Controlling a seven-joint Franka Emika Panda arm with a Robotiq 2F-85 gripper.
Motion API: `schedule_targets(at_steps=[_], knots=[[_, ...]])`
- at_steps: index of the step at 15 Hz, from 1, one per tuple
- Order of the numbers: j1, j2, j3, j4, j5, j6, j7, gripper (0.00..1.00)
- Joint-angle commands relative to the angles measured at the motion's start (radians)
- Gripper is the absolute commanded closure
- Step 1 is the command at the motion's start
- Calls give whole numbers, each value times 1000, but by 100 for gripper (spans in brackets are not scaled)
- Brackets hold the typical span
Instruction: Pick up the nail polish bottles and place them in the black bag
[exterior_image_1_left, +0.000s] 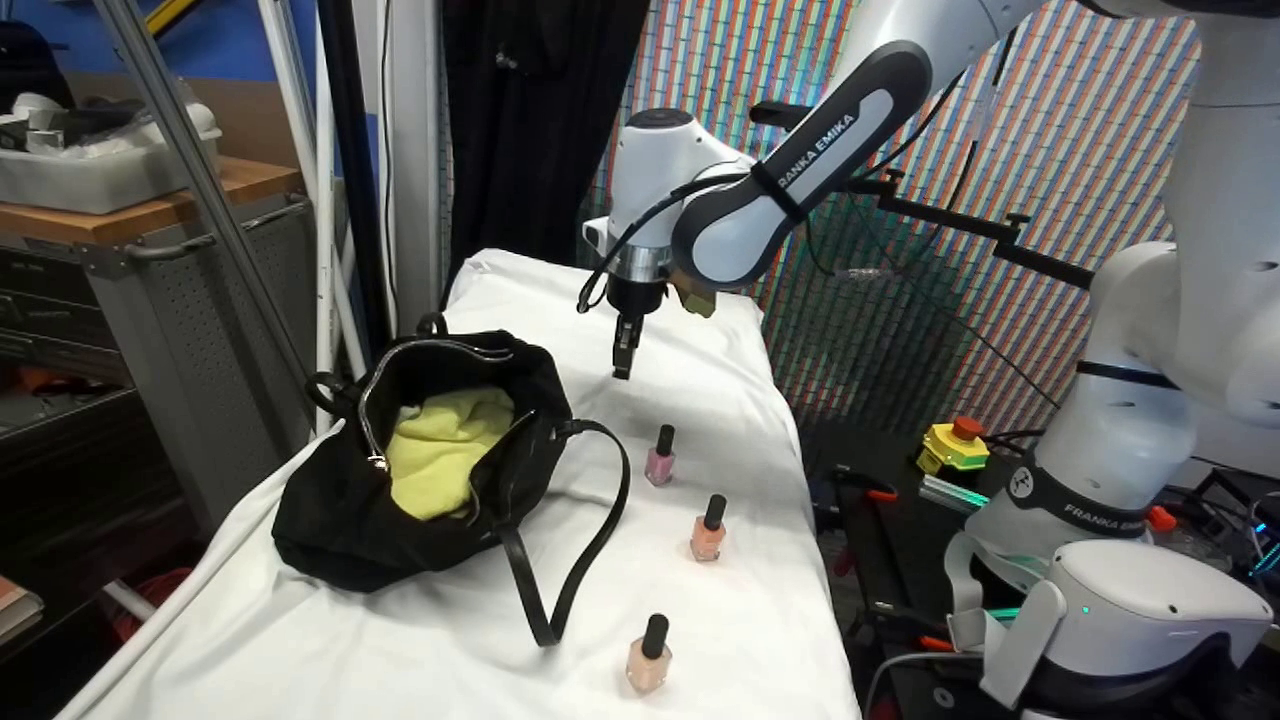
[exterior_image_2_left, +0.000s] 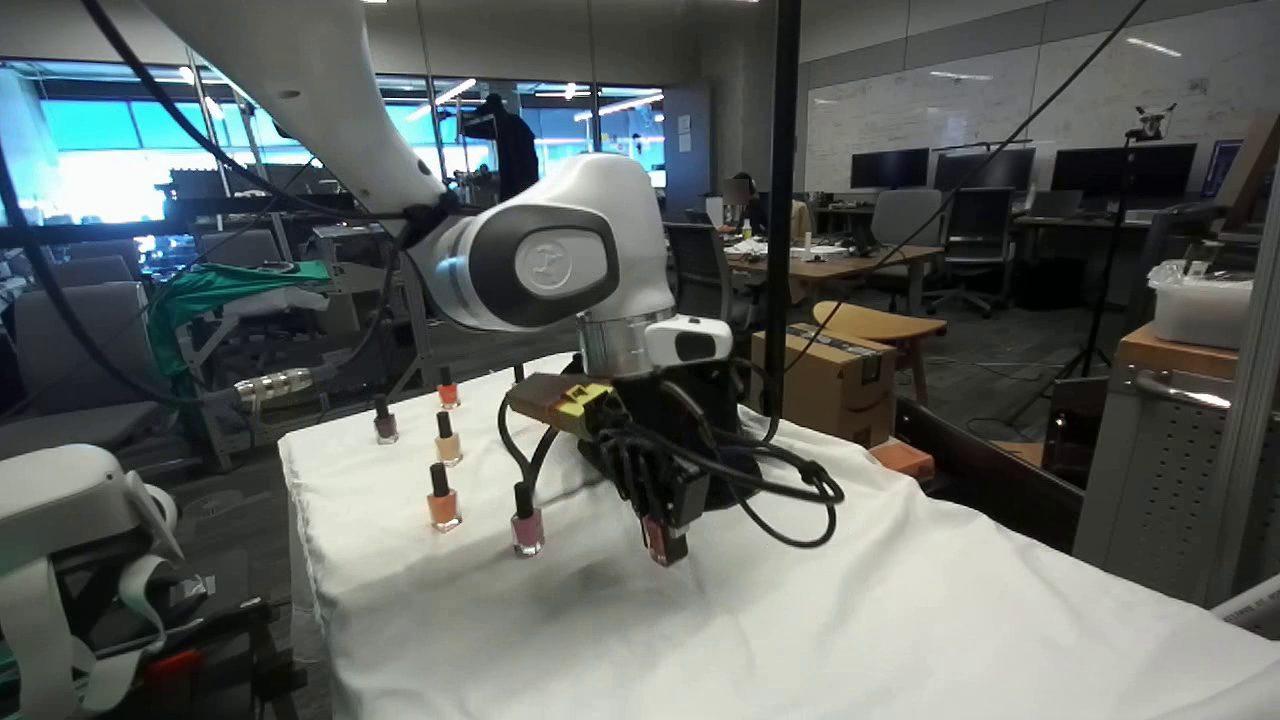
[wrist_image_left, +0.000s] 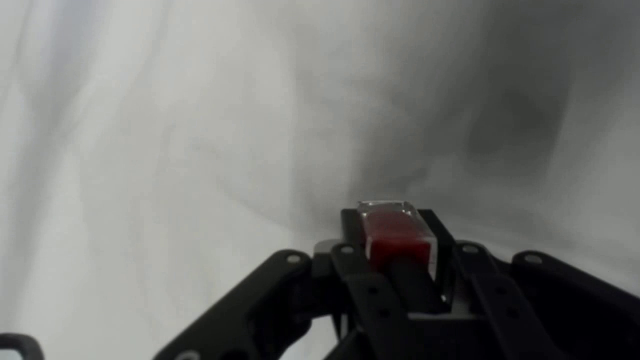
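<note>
1. Gripper (wrist_image_left: 392, 220), low, just rt. of ctr., wrist view: clamped on red bottle (wrist_image_left: 400, 245). Poss. slip: slick glass, if pinch is shallow.
2. Black bag (exterior_image_1_left: 340, 530), left, mid-height, in an exterior view: soft, mouth open. Poss. rim fold-in or drop outside, if approach is too low/short.
3. Bag strap (exterior_image_1_left: 525, 583), lower, left of ctr.: looped on white cloth (exterior_image_1_left: 250, 650). Poss. snag, tugging bag askew.
4. Pink bottle (exterior_image_1_left: 659, 467), just below ctr.: upright nr. strap. Poss. topple, if gripper swings low.
</note>
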Motion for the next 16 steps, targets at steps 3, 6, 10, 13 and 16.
schedule_targets(at_steps=[3, 6, 10, 13, 16], knots=[[95, -173, 4, -75, -134, -23, 182, 85], [135, -208, 47, -61, -156, -57, 277, 85], [204, -196, 119, -18, -230, -83, 438, 85], [254, -180, 168, 17, -283, -99, 530, 85], [290, -160, 198, 53, -326, -110, 585, 85]])
